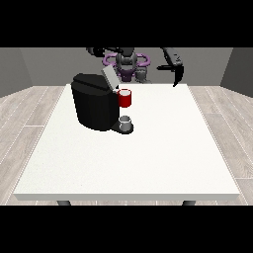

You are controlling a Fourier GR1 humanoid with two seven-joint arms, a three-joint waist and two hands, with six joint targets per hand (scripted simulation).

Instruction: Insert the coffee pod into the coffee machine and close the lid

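Note:
The black coffee machine (95, 106) stands on the white table (148, 158), left of the middle. Its grey lid (109, 76) is tilted up and open. A red thing at the machine (125, 98) sits at the machine's front top. Below that, a small grey thing (126, 120) rests on the machine's dark base plate; I cannot tell whether it is the pod. The hand at the view's right (176, 66) hangs in the air over the table's far right edge, fingers straight and pointing down, holding nothing. The hand at the view's left (95, 51) is a dark shape raised behind the machine.
The robot's torso (126, 63) stands behind the table's far edge. Bare table surface spreads in front of and to the right of the machine. Wooden floor surrounds the table.

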